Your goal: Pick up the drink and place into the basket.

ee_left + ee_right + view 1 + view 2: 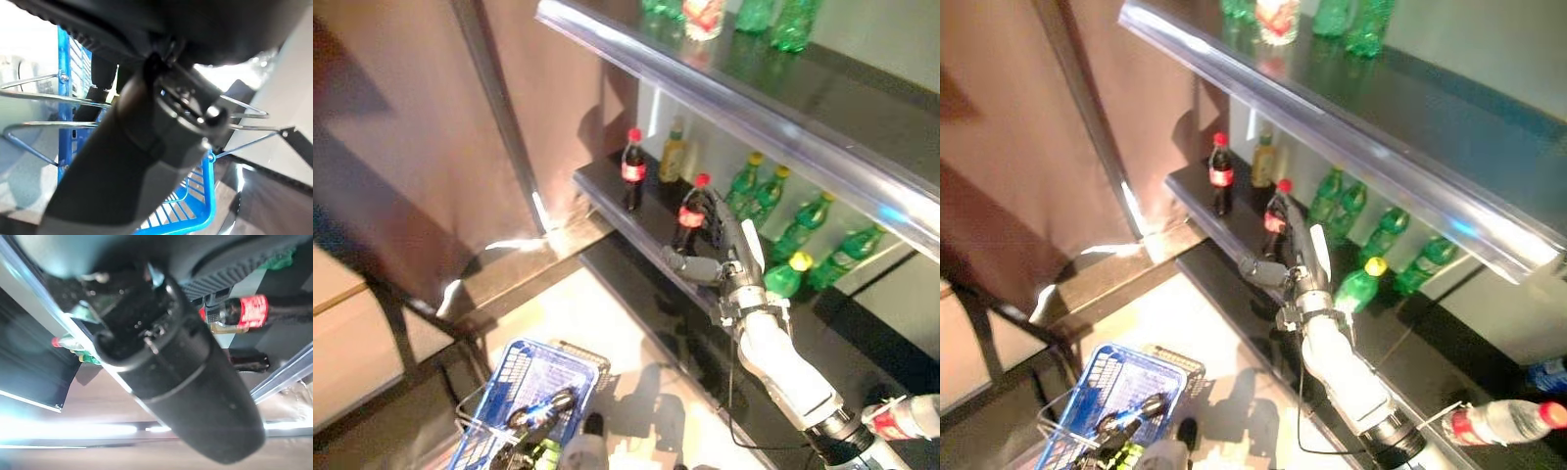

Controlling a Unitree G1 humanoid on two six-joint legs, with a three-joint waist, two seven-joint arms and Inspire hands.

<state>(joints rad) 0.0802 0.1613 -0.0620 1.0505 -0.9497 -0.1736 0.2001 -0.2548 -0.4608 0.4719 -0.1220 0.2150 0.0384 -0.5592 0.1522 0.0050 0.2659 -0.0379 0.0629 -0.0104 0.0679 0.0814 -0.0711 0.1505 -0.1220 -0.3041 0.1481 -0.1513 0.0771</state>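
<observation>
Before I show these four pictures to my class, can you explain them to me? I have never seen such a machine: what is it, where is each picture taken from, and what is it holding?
It is a humanoid robot in front of a shop shelf. Two pictures come from cameras in its head, looking down; two come from cameras on its wrists, so close that each hand fills its view.

The right hand reaches to the middle shelf beside a dark cola bottle with a red cap. Whether its fingers already grip the bottle cannot be told. A second cola bottle, a yellow bottle and green bottles stand there too.

The left hand holds the wire handle of a blue basket low over the floor.
</observation>
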